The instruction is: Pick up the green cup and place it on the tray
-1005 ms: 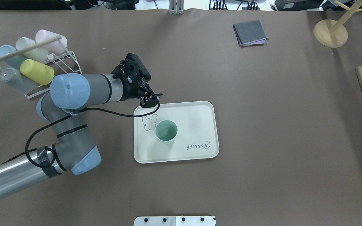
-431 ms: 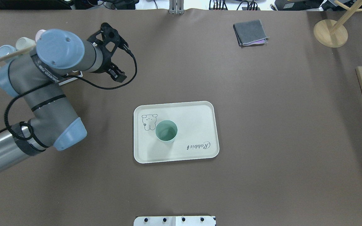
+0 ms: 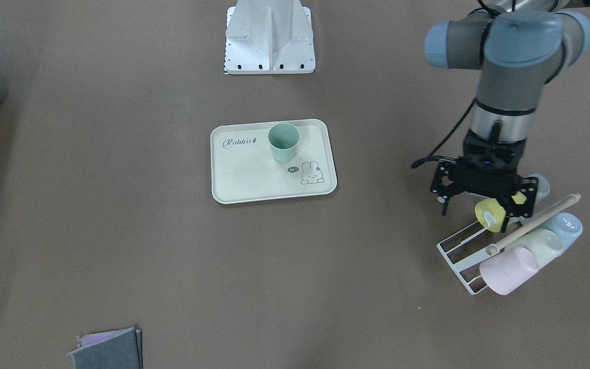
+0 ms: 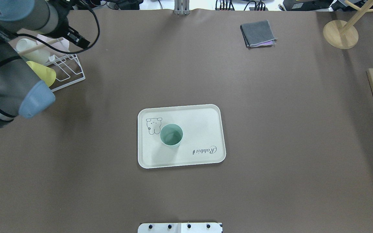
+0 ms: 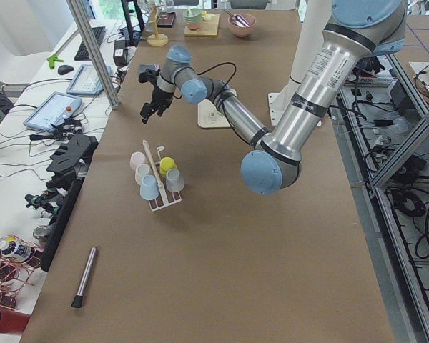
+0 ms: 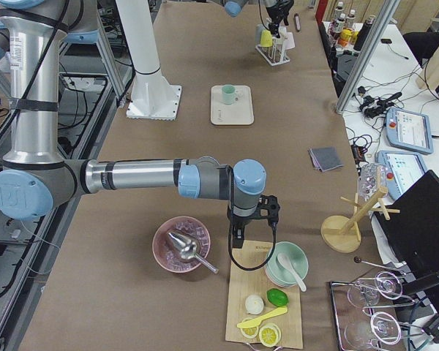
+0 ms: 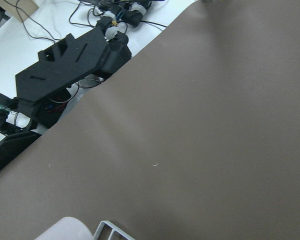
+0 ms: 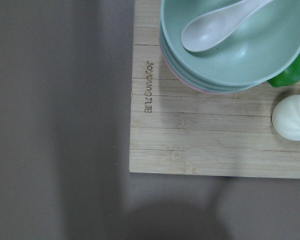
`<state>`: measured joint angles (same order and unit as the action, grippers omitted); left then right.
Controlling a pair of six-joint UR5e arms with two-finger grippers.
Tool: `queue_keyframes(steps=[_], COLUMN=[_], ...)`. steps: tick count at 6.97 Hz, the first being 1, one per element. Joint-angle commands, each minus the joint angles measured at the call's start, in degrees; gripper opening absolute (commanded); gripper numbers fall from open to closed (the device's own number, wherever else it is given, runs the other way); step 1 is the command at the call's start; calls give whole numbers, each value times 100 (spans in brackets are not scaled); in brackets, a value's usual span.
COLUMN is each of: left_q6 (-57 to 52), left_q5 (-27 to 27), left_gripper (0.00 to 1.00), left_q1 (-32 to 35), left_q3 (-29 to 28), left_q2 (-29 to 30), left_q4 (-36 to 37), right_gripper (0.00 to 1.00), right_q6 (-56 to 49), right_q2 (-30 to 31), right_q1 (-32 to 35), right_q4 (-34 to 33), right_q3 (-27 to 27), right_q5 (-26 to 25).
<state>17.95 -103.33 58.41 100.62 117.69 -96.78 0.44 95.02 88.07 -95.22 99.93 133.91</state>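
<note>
Cream tray (image 4: pixel 201 127) lettered "Rabbit" mid-frame, green cup (image 4: pixel 171 135) upright on it, brown table (image 4: pixel 287 145), board (image 8: pixel 200 145) engraved "Joyoung", left gripper (image 3: pixel 483 206) spread, empty, right gripper (image 6: pixel 242 234) spread, empty.

Wooden board (image 8: pixel 210 145) on brown bench (image 8: pixel 55 120), lettering near left edge; stacked mint bowls (image 8: pixel 250 60) on board, pale spoon (image 8: pixel 215 27) inside; white bun (image 8: pixel 292 117) beside.

One tray (image 4: pixel 202 116), one green cup (image 4: pixel 171 135), five racked cups (image 3: pixel 509 270), one wire rack (image 3: pixel 466 256).
</note>
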Motion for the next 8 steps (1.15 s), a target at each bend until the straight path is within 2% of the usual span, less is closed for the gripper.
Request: queue_keyframes(steps=[1, 3, 4, 6, 8], left_q6=[7, 7, 7, -185, -1658], left_q5=[-1332, -2651, -3319, -3598, -3537], left_gripper=[98, 98, 98, 98, 98], left_q1=[1037, 1916, 2155, 2402, 2491], left_q3=[-16, -25, -103, -113, -147], left_q2=[-726, -1604, -2017, -2764, -3504], left_q4=[45, 54, 63, 10, 97], right_gripper=[100, 100, 100, 100, 100], right_q6=[0, -9, 0, -9, -17], right_q2=[25, 51, 51, 60, 60], right_q1=[0, 0, 0, 0, 0], right_q4=[39, 39, 39, 39, 39], right_q3=[0, 0, 9, 9, -18], right_q5=[13, 12, 13, 21, 4])
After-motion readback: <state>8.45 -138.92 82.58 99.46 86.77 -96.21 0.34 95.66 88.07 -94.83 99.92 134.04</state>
